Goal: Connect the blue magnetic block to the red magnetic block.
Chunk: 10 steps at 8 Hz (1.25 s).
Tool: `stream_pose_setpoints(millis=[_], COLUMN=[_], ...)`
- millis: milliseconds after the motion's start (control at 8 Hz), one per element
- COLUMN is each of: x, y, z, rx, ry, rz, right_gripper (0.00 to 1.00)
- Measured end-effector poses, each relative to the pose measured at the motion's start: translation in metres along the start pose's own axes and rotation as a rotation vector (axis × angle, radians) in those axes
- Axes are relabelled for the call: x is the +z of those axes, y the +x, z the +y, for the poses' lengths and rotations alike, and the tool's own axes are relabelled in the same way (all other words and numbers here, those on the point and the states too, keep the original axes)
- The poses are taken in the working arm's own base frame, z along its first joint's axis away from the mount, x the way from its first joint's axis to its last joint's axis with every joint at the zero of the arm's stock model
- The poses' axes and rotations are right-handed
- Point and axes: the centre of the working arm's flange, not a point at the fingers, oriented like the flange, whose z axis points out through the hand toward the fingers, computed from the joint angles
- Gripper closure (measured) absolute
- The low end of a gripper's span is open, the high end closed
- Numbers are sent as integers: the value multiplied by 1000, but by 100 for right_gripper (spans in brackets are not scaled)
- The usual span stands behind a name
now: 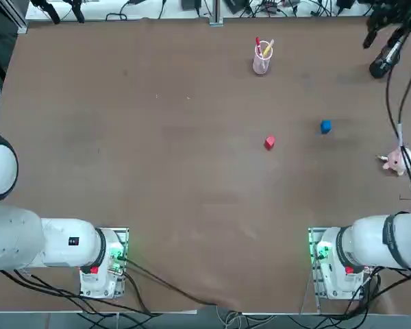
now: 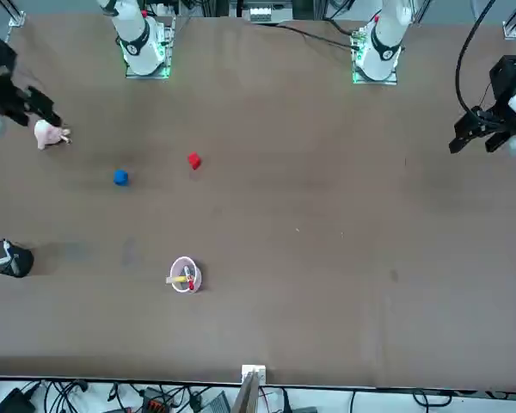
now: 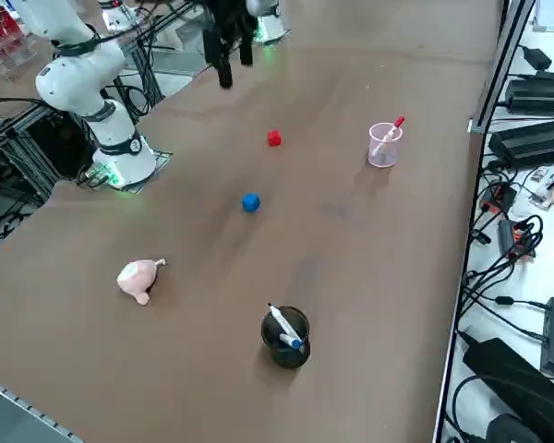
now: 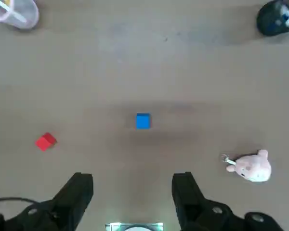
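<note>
The right hand [image 4: 133, 192] hangs released, fingers apart, above the blue magnetic block [image 4: 143, 121]. The red magnetic block [image 4: 46, 141] lies well apart on the table [image 4: 144, 62].

bare table lies between blue magnetic block [image 1: 325, 126] and red magnetic block [image 1: 270, 142]; pink plush toy [image 1: 394, 162] sits well aside.

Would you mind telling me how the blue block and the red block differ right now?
The blue block is blue and lies ahead of the open right pincer; the red block is red and lies off to one side. The blue block lies nearer the pink plush toy. Both look the same size.
</note>
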Motion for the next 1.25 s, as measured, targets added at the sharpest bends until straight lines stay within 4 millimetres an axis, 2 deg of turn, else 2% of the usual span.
stream_pose_setpoints(millis=[125,375,750,1000,1250], x=[39,116,209,257,288], y=[11,16,19,20,22], z=[-6,-18,-26,-26,-26], rx=[-12,-35,-87,-104,-106], ry=[-3,-9,-66,-79,-80], rz=[-5,-18,-50,-54,-71], right_gripper=[0,0,0,0,0])
